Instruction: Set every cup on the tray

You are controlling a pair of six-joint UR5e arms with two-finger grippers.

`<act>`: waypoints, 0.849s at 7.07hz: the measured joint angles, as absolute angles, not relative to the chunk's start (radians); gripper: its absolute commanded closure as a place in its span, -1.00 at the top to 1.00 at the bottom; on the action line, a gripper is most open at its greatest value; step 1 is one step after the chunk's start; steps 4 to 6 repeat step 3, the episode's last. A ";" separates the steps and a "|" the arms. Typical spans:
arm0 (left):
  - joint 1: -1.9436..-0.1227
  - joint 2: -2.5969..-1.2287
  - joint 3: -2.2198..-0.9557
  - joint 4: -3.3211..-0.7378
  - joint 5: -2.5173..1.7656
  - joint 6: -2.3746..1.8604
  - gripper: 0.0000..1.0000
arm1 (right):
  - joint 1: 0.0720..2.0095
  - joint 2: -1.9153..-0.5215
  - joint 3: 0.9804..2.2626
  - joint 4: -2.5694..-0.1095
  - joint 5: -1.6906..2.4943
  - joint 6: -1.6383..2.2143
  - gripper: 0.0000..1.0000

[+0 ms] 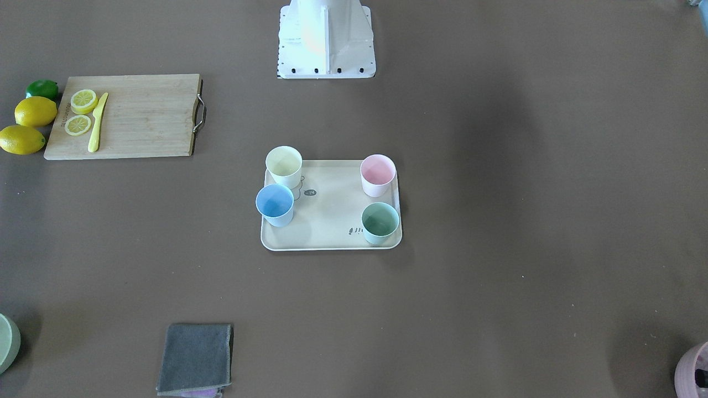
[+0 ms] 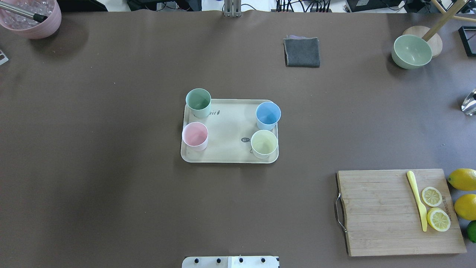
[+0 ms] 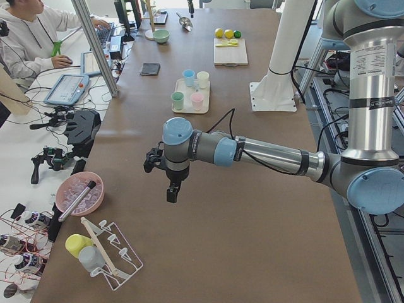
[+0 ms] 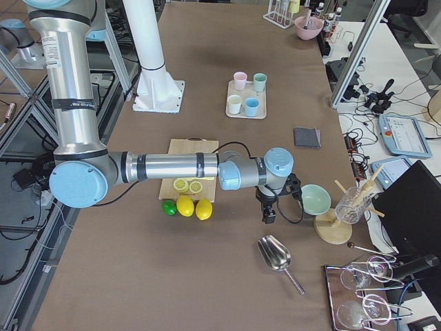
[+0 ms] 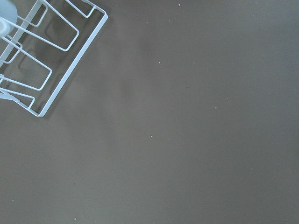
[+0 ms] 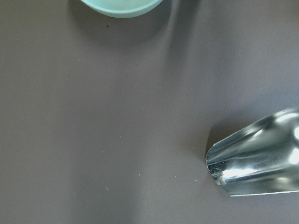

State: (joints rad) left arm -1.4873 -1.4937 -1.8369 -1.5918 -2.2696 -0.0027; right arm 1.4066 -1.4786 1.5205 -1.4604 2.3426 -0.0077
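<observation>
The cream tray lies mid-table, and all four cups stand upright on it, one near each corner: mint green, pink, light blue and pale yellow. Neither gripper shows in the overhead or front view. My left gripper hangs over bare table far from the tray, towards the table's left end. My right gripper hangs over the table's right end near a green bowl. I cannot tell whether either is open or shut. Both wrist views show no fingers.
A wooden cutting board with lemon slices and a yellow knife lies right of the tray, whole lemons beside it. A grey cloth, a pink bowl, a metal scoop and a wire rack sit around the edges.
</observation>
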 measured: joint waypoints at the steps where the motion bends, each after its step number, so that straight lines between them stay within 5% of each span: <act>1: -1.492 -1.494 -1.836 -1.591 -2.270 -0.002 0.96 | 1.407 -1.479 1.521 -1.460 2.342 -0.008 1.00; 6: -1.494 -1.494 -1.834 -1.591 -2.270 -0.002 0.96 | 1.407 -1.479 1.522 -1.459 2.342 -0.007 1.00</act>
